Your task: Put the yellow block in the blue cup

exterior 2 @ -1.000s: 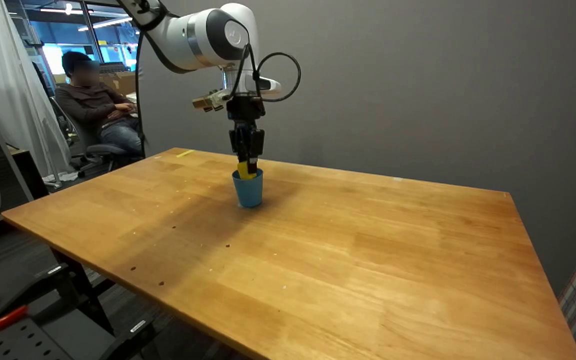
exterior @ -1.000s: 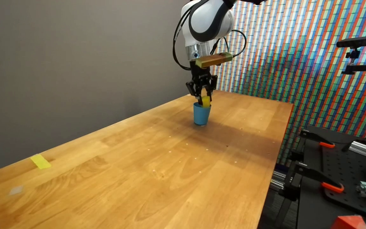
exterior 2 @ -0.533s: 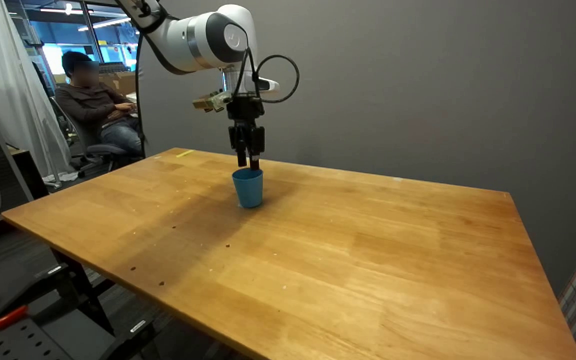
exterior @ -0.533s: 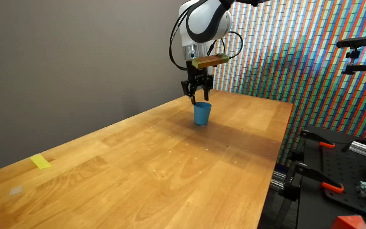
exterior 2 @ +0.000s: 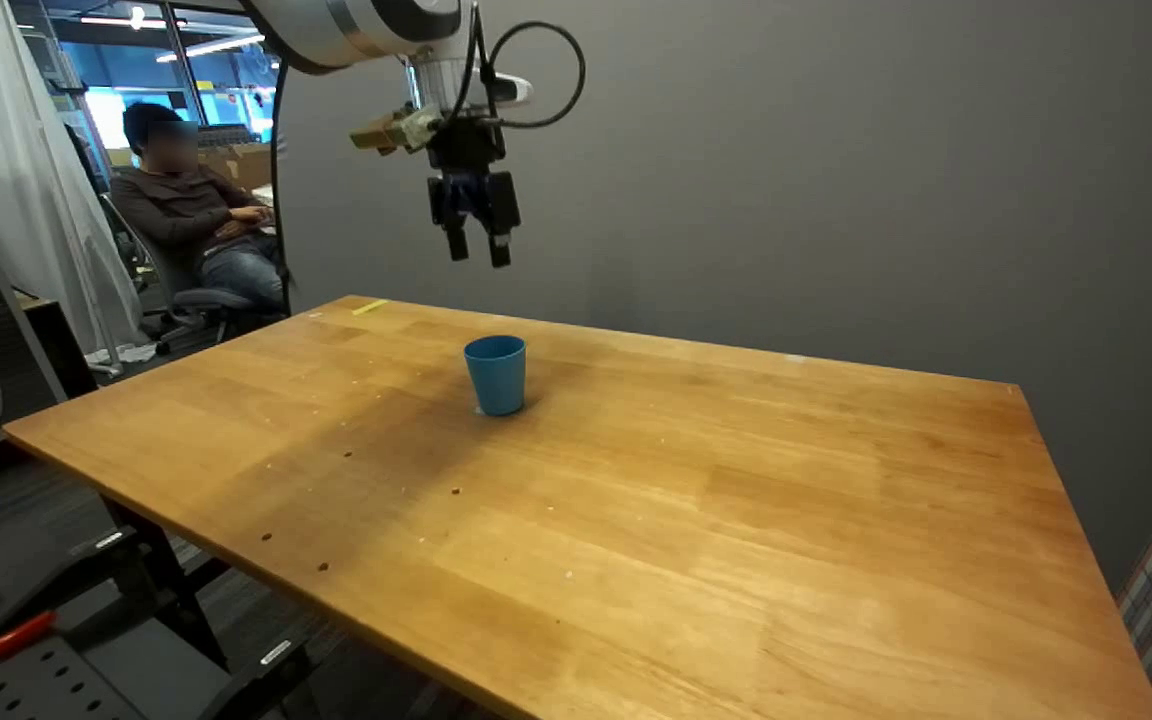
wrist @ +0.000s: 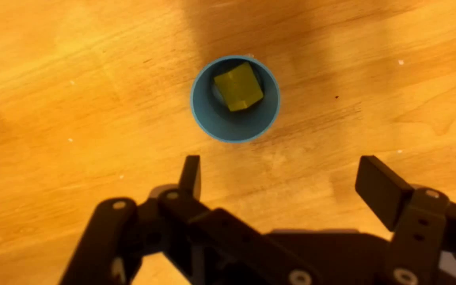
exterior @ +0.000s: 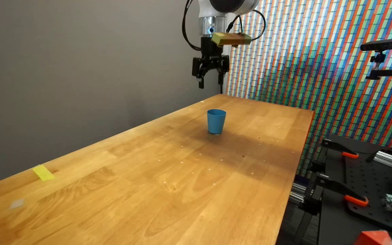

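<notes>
One wall [exterior: 80, 75]: plain grey, at the back.

One tabletop [exterior 2: 736, 500]: wooden, a long edge set along the wall.

One robot arm [exterior 2: 441, 82]: white and black, reaching down from overhead.

One pair of jaws: black, hung in the air well above the tabletop. They stand wide apart and have hold of nothing; in the wrist view, tabletop shows between their tips.

One blue cup [exterior: 216, 123]: upright on the tabletop, below the jaws and well apart from them.

One yellow block [wrist: 239, 88]: inside the blue cup, seen through its mouth in the wrist view.

Step in hand: from where I stand, I judge the placing done, with only clearing away left. The next move should call for little: lift the robot arm away and keep the jaws off the blue cup, as a knock could tip it.

Hidden or hard to make out: the robot arm's upper part is cut off at the top in both exterior views, and the rear of the jaws runs out of the wrist view. The blue cup's sides conceal the yellow block in both exterior views. The inside is dim; whether the yellow block lies flat or leans, I cannot tell.
</notes>
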Robot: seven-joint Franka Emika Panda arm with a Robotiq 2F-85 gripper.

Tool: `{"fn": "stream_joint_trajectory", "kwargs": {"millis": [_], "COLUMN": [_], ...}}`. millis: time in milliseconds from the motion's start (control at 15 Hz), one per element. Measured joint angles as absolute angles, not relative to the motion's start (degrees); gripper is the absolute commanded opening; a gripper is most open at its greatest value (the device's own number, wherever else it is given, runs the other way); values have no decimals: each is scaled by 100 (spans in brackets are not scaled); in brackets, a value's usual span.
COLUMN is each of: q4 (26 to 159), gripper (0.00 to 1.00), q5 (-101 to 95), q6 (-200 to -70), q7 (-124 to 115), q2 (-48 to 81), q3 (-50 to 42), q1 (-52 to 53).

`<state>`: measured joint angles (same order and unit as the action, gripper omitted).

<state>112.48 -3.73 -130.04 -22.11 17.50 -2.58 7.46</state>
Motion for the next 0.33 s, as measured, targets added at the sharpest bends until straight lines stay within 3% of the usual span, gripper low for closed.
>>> {"fn": "stream_joint_trajectory", "kwargs": {"millis": [333], "q4": [11816], "gripper": [100], "q5": [-626], "q6": [-12727], "q7": [-1739], "q2": [408], "q3": [-130], "q1": [746]}}
